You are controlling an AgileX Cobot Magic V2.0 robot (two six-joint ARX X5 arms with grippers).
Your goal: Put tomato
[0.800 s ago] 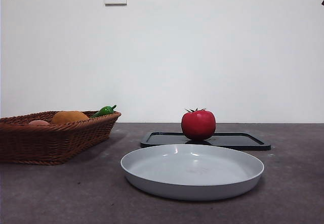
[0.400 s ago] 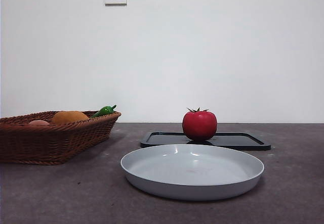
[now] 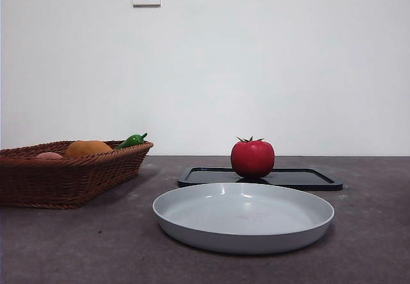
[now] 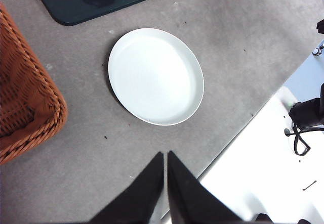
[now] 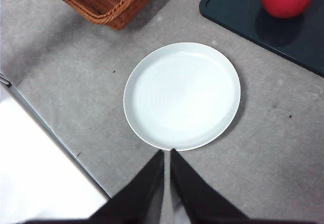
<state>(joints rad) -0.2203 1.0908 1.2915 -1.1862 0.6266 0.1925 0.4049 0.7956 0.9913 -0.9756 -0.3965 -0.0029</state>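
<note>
Plate (image 3: 243, 217) sits empty near the desk's front edge; behind it the tomato (image 3: 252, 158) rests on the black tray (image 3: 301, 179). Both grippers (image 4: 165, 158) (image 5: 167, 155) hang high, jaws together. Judged risk: a glossy round tomato may roll from an off-centre grip.

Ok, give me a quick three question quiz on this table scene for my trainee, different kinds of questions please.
1. True or false: the tomato sits on the black tray.
2. What lies in the grey plate? A) the tomato B) nothing C) a pepper
3. Fill in: the green pepper lies in the wicker ____.

Key: 1 true. 2 B. 3 basket. Both the left pincer and right pincer are shut, high above the table.
</note>
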